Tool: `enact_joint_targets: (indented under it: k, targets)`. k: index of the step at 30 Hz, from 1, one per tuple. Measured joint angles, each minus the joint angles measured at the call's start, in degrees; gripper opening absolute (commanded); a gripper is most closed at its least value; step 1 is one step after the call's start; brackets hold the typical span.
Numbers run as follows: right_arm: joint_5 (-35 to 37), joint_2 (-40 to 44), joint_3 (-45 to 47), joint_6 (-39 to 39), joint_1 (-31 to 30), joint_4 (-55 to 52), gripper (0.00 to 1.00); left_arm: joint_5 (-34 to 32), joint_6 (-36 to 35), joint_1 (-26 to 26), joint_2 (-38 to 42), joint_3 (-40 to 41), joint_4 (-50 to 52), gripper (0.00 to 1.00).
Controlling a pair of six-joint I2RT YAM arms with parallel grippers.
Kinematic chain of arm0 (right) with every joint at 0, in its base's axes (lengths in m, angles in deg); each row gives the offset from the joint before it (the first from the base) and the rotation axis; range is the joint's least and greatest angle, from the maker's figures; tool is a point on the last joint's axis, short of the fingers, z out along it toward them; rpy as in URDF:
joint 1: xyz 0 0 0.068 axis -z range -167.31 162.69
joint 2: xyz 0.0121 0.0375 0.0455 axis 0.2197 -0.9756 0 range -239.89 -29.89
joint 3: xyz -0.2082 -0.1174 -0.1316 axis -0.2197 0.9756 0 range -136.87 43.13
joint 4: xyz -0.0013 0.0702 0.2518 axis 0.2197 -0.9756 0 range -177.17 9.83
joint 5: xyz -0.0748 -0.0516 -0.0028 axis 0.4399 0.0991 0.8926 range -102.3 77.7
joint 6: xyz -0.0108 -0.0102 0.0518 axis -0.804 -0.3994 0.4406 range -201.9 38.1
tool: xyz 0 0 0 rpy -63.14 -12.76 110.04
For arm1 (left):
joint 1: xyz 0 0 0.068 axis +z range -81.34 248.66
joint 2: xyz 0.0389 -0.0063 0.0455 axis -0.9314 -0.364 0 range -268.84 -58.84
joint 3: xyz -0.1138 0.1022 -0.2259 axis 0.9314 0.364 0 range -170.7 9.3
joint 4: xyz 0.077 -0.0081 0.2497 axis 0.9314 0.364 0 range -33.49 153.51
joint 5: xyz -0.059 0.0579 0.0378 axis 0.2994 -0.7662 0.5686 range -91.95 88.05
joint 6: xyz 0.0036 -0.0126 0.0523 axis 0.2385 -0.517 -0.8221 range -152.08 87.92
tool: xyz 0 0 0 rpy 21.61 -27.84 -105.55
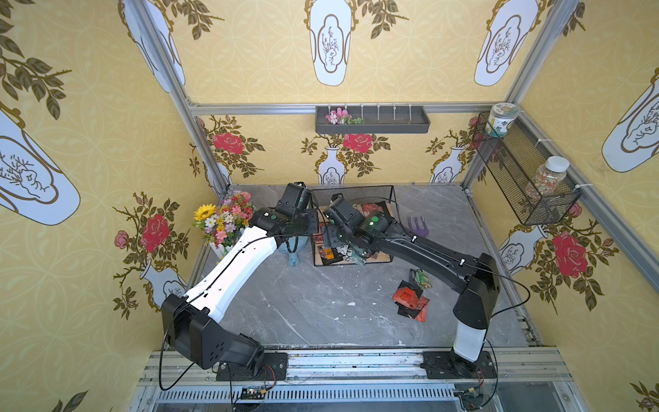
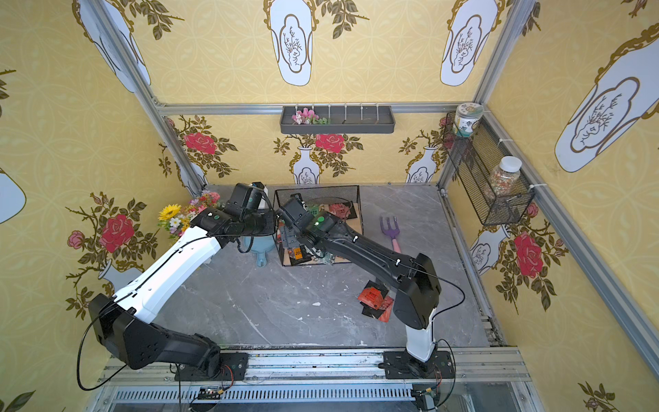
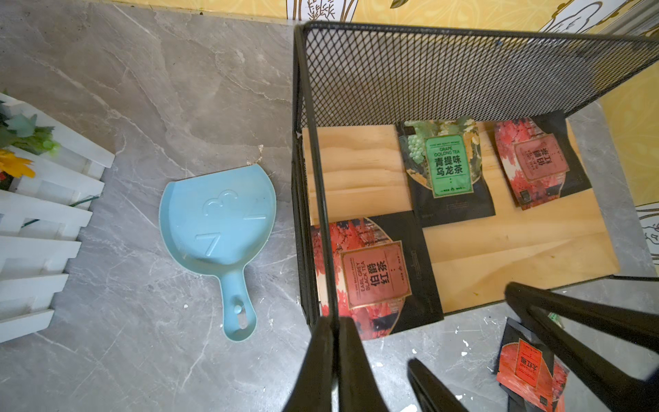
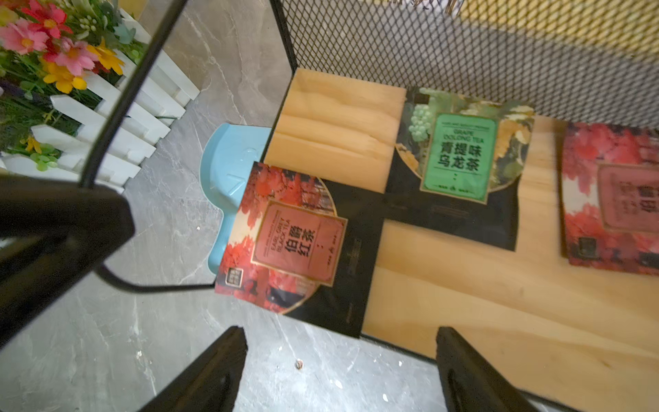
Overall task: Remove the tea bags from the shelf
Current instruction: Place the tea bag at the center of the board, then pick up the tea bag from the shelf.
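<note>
On my left, the blue dustpan [image 3: 217,221] lies on the table [image 1: 303,306], just beside the shelf [image 3: 463,71]. My left gripper [image 3: 336,339] is clenched on the shelf's front corner wire. I count three tea bags [image 3: 535,164] on a wooden board. A red Earl Grey bag [image 4: 289,235] overhangs the front corner, a green oolong bag [image 4: 460,157] sits nearer the mesh back, and another red one lies further right. My right gripper [image 4: 342,371] is spread wide and empty, just short of the Earl Grey bag. Loose bags [image 1: 410,298] lie on the table further right, well apart from the shelf.
</note>
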Motion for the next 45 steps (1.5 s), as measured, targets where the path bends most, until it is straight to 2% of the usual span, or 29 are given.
enact_joint_targets:
  k: [9, 19, 31, 36, 41, 45]
  targets:
    - [0.2, -3.3, 0.5, -2.5, 0.0, 4.6, 0.93, 0.0, 0.3, 0.0, 0.1, 0.1, 0.0, 0.00]
    - [2.8, -6.6, 0.3, -3.7, 0.0, 8.6, 0.88, 0.1, 0.3, 0.0, 0.1, 0.2, -0.1, 0.00]
    - [0.3, -4.1, 5.8, -1.3, 2.3, 12.5, 0.63, 0.1, 0.3, 0.0, 0.0, -0.1, 0.3, 0.00]
    - [0.3, -5.2, 4.1, -0.5, 2.5, 10.0, 0.47, 0.1, 0.3, 0.0, 0.0, -0.1, 0.4, 0.00]
    - [3.9, -7.3, 1.0, 0.6, 1.4, 6.4, 0.45, 0.0, 0.2, 0.0, 0.1, -0.1, 0.4, 0.00]
    - [6.0, -8.1, -0.1, 0.8, 0.5, 5.4, 0.39, -0.1, 0.3, 0.0, 0.1, -0.1, 0.7, 0.00]
